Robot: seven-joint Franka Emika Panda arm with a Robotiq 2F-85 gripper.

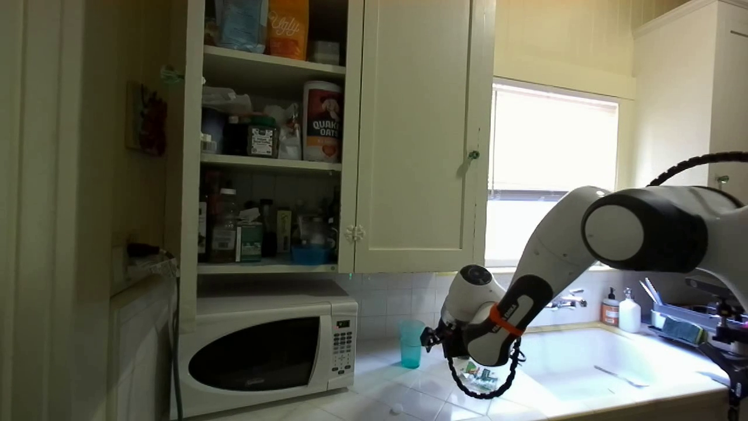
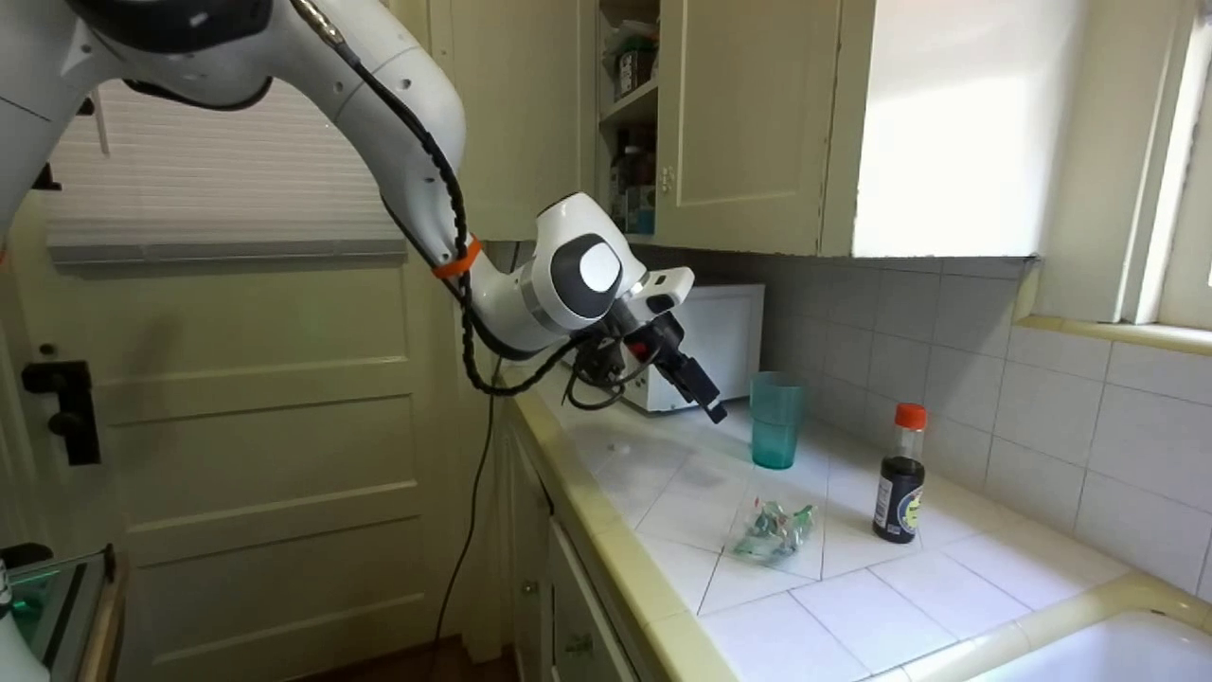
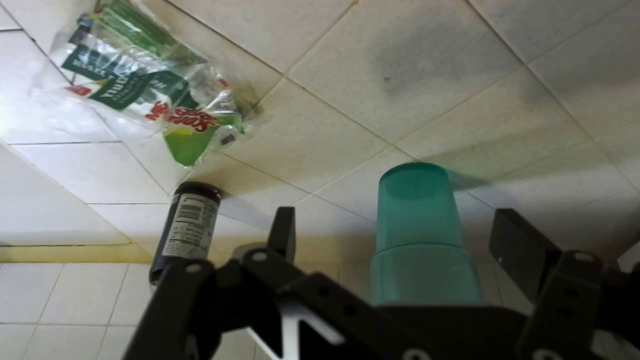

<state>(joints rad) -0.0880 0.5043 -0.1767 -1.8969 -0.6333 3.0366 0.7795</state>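
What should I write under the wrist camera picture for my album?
Open pincer framing a teal cup, with a dark bottle and a crinkly packet nearby.

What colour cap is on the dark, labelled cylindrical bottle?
The short round cap is bright orange-red, best seen in an exterior view.

Wrist view: rim end of teal cup (image 3: 417,220) hidden bhd. pincer (image 3: 395,225); pincer body cut off at btm. edge. Dark bottle (image 3: 191,225): neck & cap likewise obscured, its fine print illegible. Plastic packet (image 3: 145,90) clipped by top edge; in an exterior view, pt. covered by arm (image 1: 558,240). Arm runs out of frame in both exterior views. In an exterior view, microwave (image 2: 720,332) pt. blocked by arm, sink (image 2: 1127,649) cut at btm. rt. corner. In an exterior view, orange bag (image 1: 288,32) cut off at top; small pale item (image 1: 396,409) on table (image 1: 374,380) too small to ID.
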